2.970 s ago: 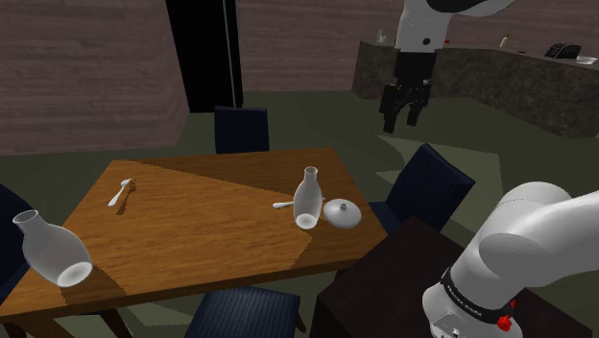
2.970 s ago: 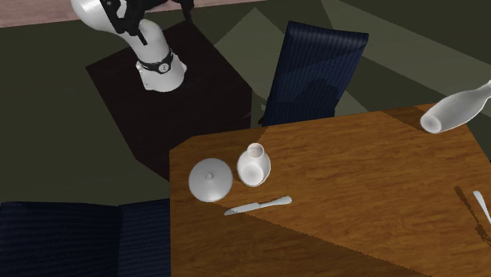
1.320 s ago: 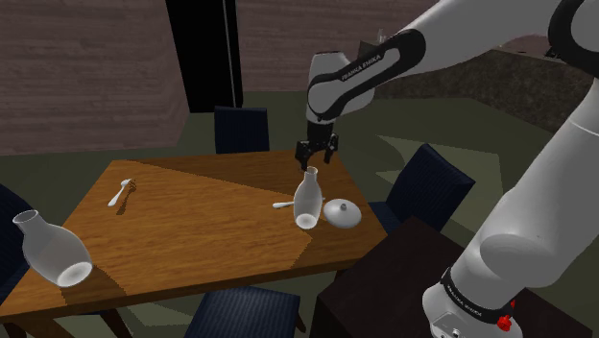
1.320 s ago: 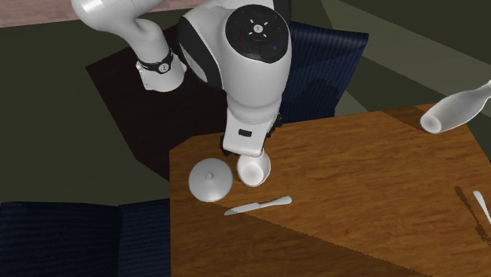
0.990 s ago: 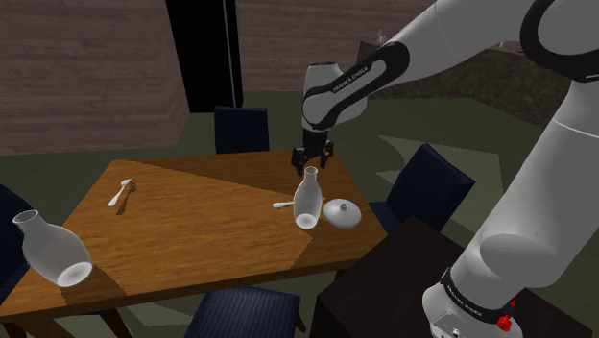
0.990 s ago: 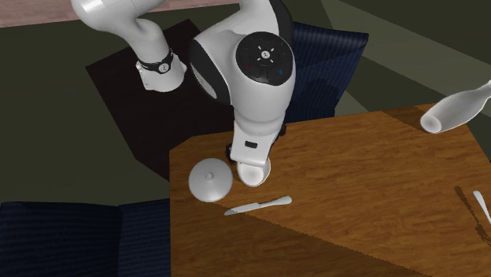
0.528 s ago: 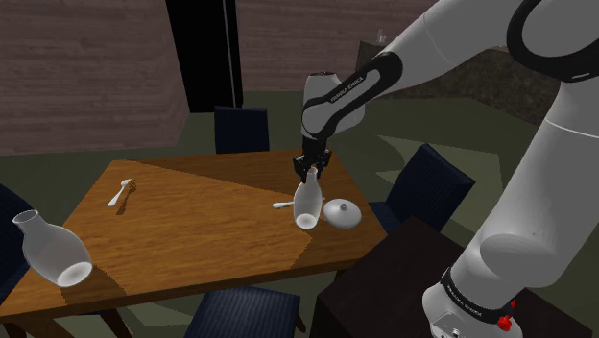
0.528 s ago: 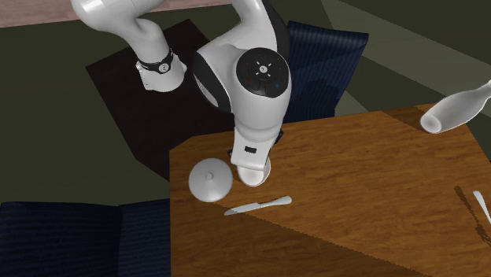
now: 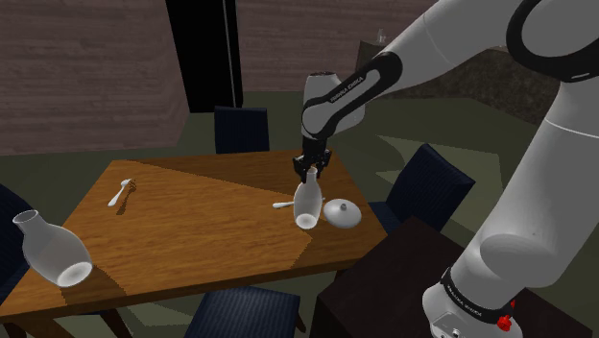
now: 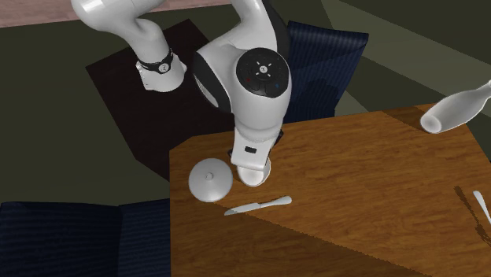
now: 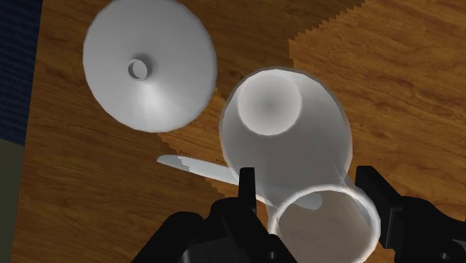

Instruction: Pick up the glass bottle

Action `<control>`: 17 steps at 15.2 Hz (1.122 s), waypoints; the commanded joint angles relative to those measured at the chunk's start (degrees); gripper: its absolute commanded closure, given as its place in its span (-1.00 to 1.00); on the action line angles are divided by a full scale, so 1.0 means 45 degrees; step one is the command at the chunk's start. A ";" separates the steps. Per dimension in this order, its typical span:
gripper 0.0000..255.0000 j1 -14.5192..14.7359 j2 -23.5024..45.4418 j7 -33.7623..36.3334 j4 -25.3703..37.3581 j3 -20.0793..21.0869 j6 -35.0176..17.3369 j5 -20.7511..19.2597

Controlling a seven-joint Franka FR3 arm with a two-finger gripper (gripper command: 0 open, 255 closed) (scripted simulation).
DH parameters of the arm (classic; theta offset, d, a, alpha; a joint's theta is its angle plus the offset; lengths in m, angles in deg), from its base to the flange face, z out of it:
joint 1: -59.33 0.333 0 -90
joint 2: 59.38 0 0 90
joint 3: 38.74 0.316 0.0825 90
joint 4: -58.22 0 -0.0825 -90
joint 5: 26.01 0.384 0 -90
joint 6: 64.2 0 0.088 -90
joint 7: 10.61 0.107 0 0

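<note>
- I see the gripper (image 9: 306,171) lowered over the neck of the bottle (image 9: 306,203), pointing straight down from the white arm.
- Hand state: in the wrist view the gripper (image 11: 308,181) has its fingers (image 11: 246,187) standing apart, one on each side of the bottle's (image 11: 287,134) open mouth. A gap shows between one finger and the rim, so nothing is clamped.
- Bottle position: upright on the wooden table (image 9: 192,230), near the corner closest to the stand. It is pale and translucent.
- In the second exterior view the arm covers most of the bottle (image 10: 253,176); I can see only its lower body.
- A white domed lid (image 9: 341,213) with a small knob lies just beside the bottle.
- A knife (image 9: 284,204) lies flat on the bottle's other side, near its base.
- A second bottle (image 9: 53,250) stands upright at the opposite end of the table, well apart.
- A fork (image 9: 121,192) lies at that same end.
</note>
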 commanded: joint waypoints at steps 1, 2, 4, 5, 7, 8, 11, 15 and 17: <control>1.00 0.0001 -0.0096 0.0003 0.0037 0.0002 0.0165 0.0003; 1.00 0.0000 -0.0215 0.0003 0.0084 0.0002 0.0331 0.0006; 1.00 -0.0002 -0.0441 0.0004 0.0194 0.0002 0.0667 0.0012; 1.00 -0.0003 -0.0551 0.0004 0.0252 0.0002 0.0835 0.0015; 1.00 -0.0005 -0.0764 0.0006 0.0376 0.0001 0.1172 0.0020; 1.00 -0.0006 -0.0867 0.0006 0.0442 0.0000 0.1340 0.0022; 1.00 -0.0009 -0.1159 0.0009 0.0656 -0.0002 0.1847 0.0028; 1.00 -0.0012 -0.1513 0.0015 0.0981 -0.0006 0.2525 0.0034; 1.00 -0.0012 -0.1526 0.0015 0.0993 -0.0006 0.2551 0.0034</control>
